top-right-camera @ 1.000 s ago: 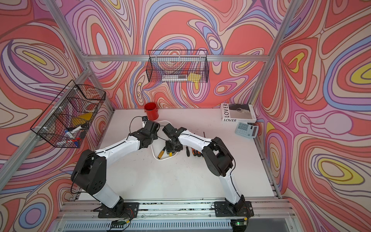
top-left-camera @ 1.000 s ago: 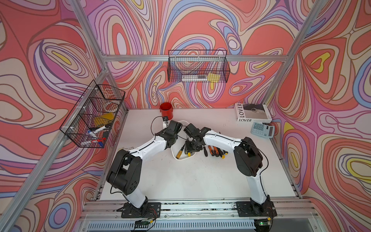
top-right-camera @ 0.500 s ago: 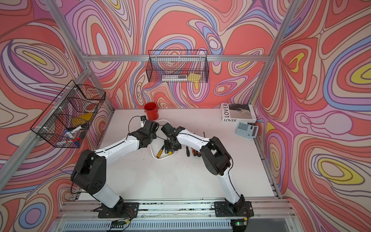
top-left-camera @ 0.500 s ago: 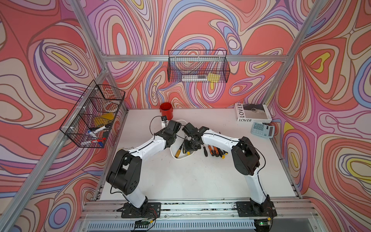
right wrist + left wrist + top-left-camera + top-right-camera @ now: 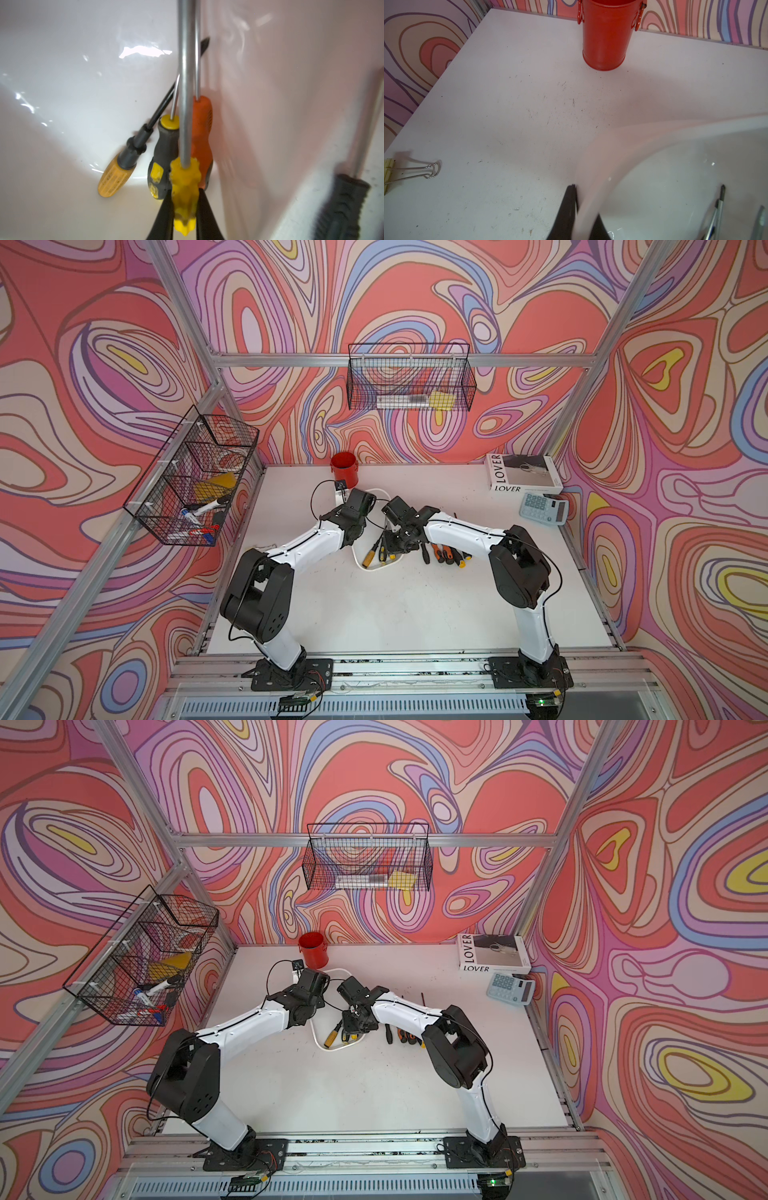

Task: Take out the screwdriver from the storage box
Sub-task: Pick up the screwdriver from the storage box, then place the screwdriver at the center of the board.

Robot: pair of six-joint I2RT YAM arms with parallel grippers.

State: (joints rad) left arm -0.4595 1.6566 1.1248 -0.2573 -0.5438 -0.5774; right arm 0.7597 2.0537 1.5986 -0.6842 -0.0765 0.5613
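Yellow-handled screwdriver (image 5: 185,182) sits clamped in the right gripper (image 5: 184,200) inside the storage box (image 5: 62,62); lift straight up past the rim (image 5: 593,158), which the left gripper (image 5: 579,199) pinches steady.

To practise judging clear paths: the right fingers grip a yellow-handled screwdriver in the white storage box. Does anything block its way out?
Nothing visible lies over the yellow-handled screwdriver, so upward looks open. Sideways, the storage box wall rises beside it, past the orange-handled screwdriver.

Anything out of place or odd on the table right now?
One stray item: a yellow binder clip with wire handles lies alone on the white table, apart from the shallow white plastic storage box. It isn't a tool. No spill or damage visible.
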